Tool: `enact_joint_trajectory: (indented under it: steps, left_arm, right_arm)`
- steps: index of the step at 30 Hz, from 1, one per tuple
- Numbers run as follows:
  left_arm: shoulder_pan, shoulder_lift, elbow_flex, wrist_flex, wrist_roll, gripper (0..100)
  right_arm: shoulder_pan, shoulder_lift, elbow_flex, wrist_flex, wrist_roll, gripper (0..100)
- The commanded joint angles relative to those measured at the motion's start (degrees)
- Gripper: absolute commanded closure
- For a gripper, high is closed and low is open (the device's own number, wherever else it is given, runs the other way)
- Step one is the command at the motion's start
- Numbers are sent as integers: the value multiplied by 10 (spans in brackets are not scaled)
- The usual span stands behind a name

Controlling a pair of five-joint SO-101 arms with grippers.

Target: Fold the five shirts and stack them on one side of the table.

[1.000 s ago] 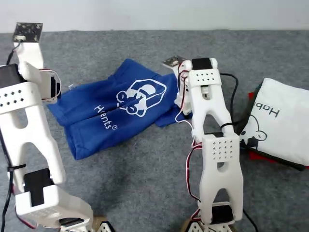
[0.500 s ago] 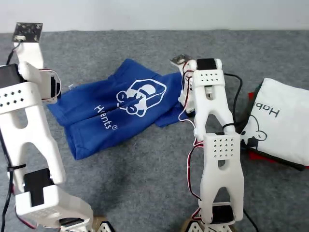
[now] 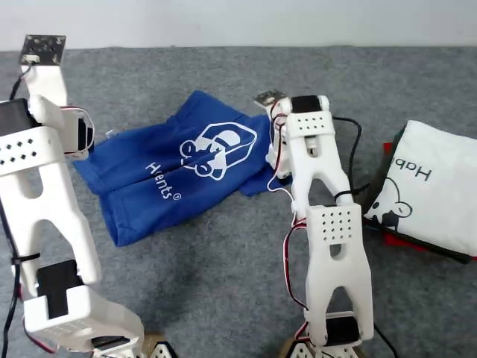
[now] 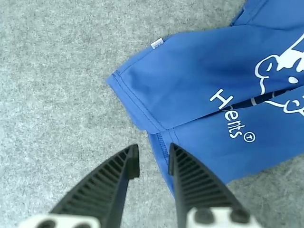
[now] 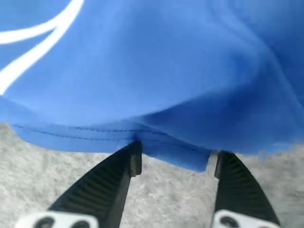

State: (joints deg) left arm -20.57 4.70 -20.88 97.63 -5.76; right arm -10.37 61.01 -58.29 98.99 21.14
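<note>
A blue shirt with a white print lies partly folded on the grey mat, left of centre. Over its right edge hangs my right gripper, open, with the blue hem just between the fingertips. My left gripper is open by a small gap, high over the mat at the left corner of the blue shirt. At the table's right side a folded white shirt lies on top of a stack, with red cloth showing beneath it.
The right arm stands between the blue shirt and the stack. At the table's left edge rises the left arm. Bare grey mat spreads in front of the blue shirt and behind it.
The right arm's wrist swung slightly right, then back left, ending closer over the shirt's right edge. The left arm and the shirt have not moved.
</note>
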Motion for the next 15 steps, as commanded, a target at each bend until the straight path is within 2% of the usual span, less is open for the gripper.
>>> enact_joint_trajectory:
  steps: [1, 8, 13, 15]
  left_arm:
    - [-4, -31, -3, -10, -1, 893]
    - [-4, -30, -3, -10, -1, 893]
    - [-2, -28, -3, -10, -1, 893]
    - [-2, -27, -3, -10, -1, 893]
  right_arm:
    - [1, 5, -27, -20, -4, 776]
    - [-2, 13, -27, -61, -2, 836]
    - [-7, 9, -27, -53, 0, 946]
    - [-7, 6, -30, -44, 7, 959]
